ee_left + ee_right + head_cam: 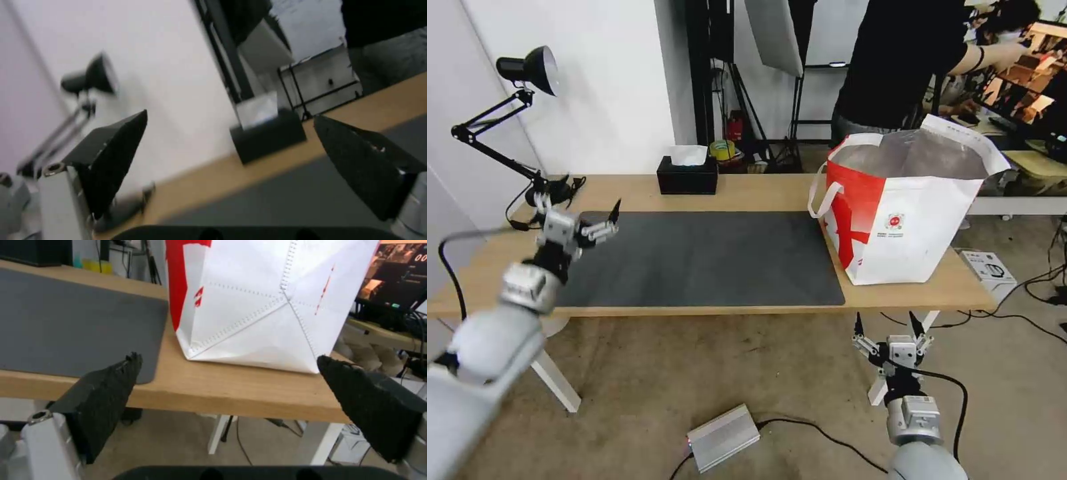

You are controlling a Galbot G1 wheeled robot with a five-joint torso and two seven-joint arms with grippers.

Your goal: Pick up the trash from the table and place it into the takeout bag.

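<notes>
The trash is out of view. The takeout bag (pixel 907 227), white and red with foil lining, stands open on the right end of the light-wood table (pixel 760 190). My left gripper (pixel 608 220) hovers open over the left end of the dark grey mat (pixel 707 257), holding nothing. My right gripper (pixel 886 321) is open and empty, below the table's front edge, in front of the bag. In the right wrist view, the open right gripper (pixel 229 358) faces the bag (pixel 267 306) and the table edge (pixel 231 393). In the left wrist view, the open left gripper (pixel 230 117) points across the mat (pixel 289 196).
A black tissue box (pixel 687 177) sits at the table's back edge, also seen as the tissue box (pixel 267 136). A black desk lamp (pixel 527 67) stands at the back left corner. On the floor lie a silver box (pixel 722 437), cables and a white carton (pixel 987 267).
</notes>
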